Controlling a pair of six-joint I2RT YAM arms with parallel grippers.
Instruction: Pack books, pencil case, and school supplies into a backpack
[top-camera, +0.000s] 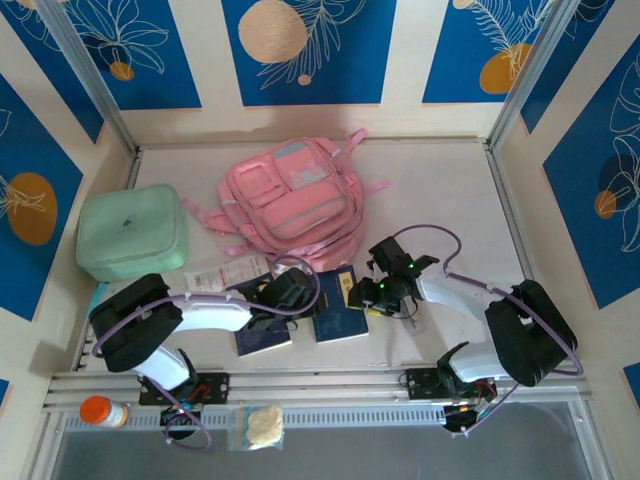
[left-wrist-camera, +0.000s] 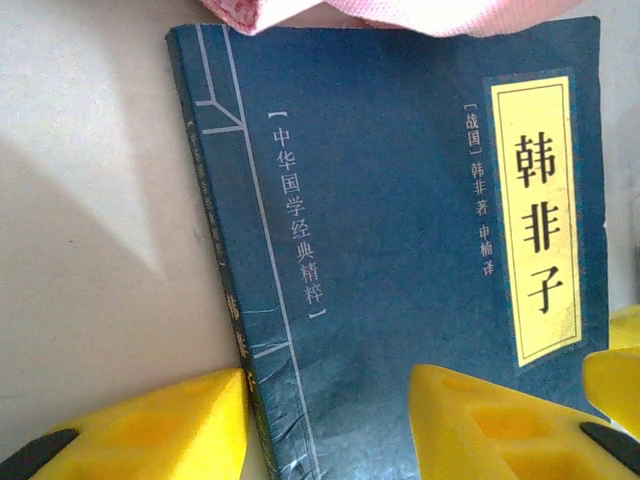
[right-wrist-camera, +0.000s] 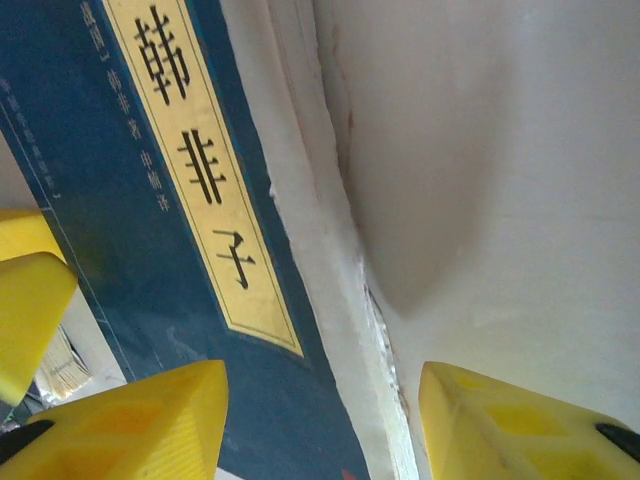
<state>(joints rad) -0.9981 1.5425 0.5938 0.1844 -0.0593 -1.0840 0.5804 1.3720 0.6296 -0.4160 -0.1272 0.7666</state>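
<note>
The pink backpack (top-camera: 295, 200) lies at the back middle of the table. In front of it lie two navy books, one (top-camera: 262, 335) partly under my left arm and one (top-camera: 340, 310) between the grippers. My left gripper (top-camera: 300, 292) (left-wrist-camera: 328, 400) is open and straddles that middle book's (left-wrist-camera: 400, 250) spine edge. My right gripper (top-camera: 368, 293) (right-wrist-camera: 322, 400) is open astride the same book's (right-wrist-camera: 150, 250) white page edge. A pale-teal sliver (top-camera: 97, 297) by the left arm may be the pencil case. The school supplies are out of view.
A padded mint-green zip case (top-camera: 132, 232) stands at the left, near the wall. A white printed packet (top-camera: 228, 272) lies beside the left arm. On the front rail sit an orange-capped bottle (top-camera: 103, 411) and a small clear bag (top-camera: 258, 425). Metal frame posts edge the table.
</note>
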